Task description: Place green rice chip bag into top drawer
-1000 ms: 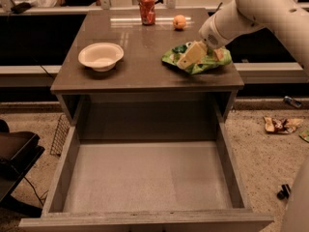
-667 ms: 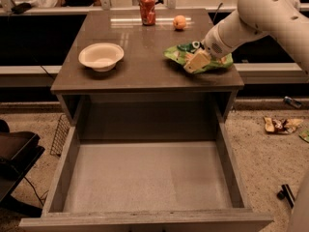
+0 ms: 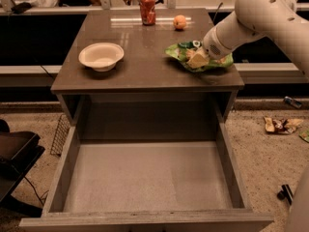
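The green rice chip bag lies crumpled on the right side of the brown cabinet top, near its right edge. My gripper comes in from the upper right on the white arm and sits down on the middle of the bag, covering part of it. The top drawer is pulled fully out below the cabinet top, in front of me. Its pale grey bottom is bare.
A white bowl sits on the left of the top. A red soda can and an orange fruit stand at the back. Wrappers and a dark object lie on the floor right; dark equipment sits left.
My gripper has moved slightly down and right onto the bag. The bag stays on the cabinet top, and the drawer has not moved.
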